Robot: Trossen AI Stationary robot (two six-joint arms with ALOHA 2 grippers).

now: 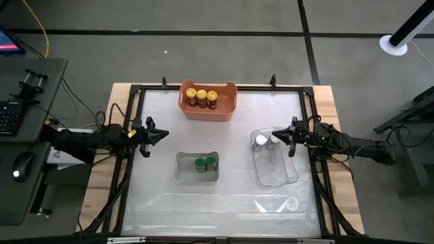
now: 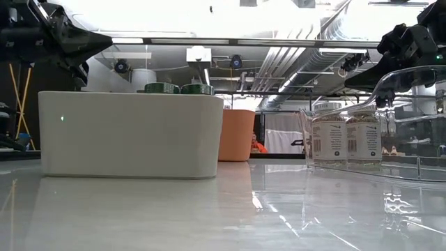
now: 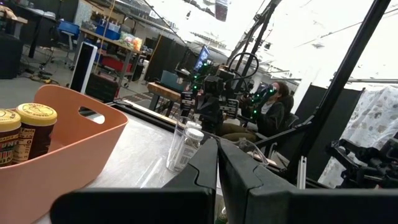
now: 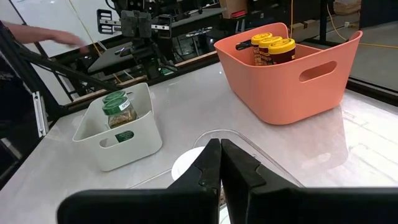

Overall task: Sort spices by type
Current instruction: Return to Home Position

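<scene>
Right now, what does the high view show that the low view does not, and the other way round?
Only the high view: the three yellow-lidded jars inside the orange tub. Only the low view: the printed labels on the two silver-lidded jars in the clear tub, and the ceiling pipes behind. Both: the two green-lidded jars in the gray bin, with the left gripper and right gripper at the table's sides.
</scene>
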